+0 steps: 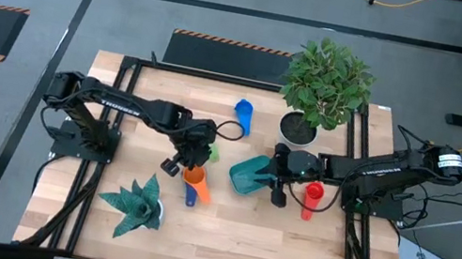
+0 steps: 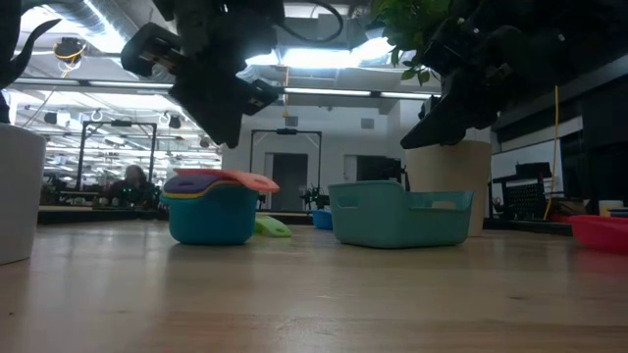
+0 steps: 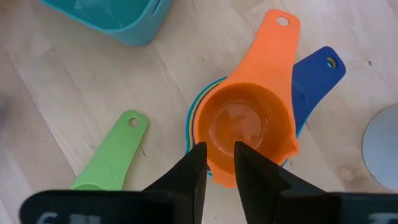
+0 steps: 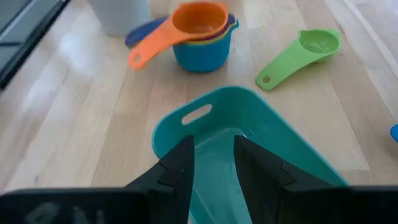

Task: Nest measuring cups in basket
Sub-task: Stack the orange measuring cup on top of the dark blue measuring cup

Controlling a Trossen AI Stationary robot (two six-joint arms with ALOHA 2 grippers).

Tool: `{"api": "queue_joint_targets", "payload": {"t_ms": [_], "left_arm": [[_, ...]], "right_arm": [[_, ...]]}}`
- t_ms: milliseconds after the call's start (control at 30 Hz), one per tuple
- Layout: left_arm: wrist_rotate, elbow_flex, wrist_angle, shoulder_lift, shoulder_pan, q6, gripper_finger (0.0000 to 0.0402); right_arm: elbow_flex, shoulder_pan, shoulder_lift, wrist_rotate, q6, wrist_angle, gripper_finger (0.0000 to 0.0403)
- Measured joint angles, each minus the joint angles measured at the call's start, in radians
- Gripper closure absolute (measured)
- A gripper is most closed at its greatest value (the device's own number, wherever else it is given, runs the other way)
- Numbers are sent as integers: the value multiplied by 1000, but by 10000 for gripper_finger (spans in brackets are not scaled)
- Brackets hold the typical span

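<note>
- left jaws slightly apart, just above the orange cup topping a nested stack.
- right jaws slightly apart and empty above the basket, beside that stack.

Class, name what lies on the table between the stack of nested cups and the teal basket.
The green measuring cup lies between stack and basket, seen in the right wrist view.
</note>
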Motion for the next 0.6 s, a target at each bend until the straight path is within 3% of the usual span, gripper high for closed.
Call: {"api": "queue_joint_targets", "payload": {"t_ms": [500,600], "left_arm": [[2,0,7,-26,-117,-163,365],[-9,-1,-22,-31,-126,-227,383]], "right_arm": [[0,65,0,-1,74,383,285],[36,87,1,-1,73,375,285]]}}
